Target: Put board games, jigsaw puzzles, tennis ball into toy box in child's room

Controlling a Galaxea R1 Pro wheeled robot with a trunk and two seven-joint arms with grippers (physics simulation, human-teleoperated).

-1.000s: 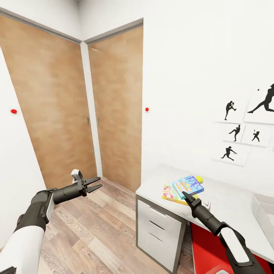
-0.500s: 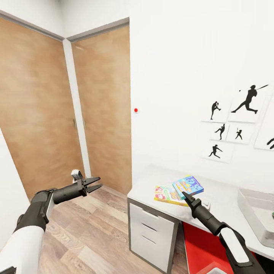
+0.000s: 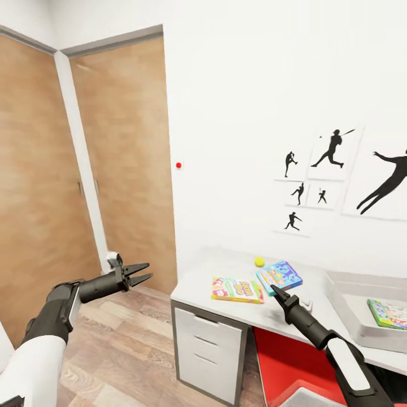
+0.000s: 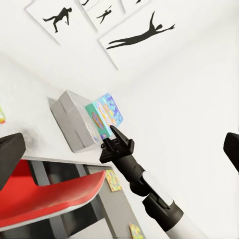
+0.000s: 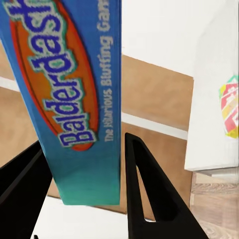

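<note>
Right claw [image 3: 275, 290] pinching small blue printed game box [image 3: 279, 276]; left claw [image 3: 142, 271] wide, empty; carry box level over shallow light grey toy tray [image 3: 345, 305] on white counter [image 3: 195, 281], lower before release

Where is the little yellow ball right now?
In the head view, the tennis ball sits on the table near the wall, behind the SKIP-BO box and just left of the blue box in the right gripper.
</note>
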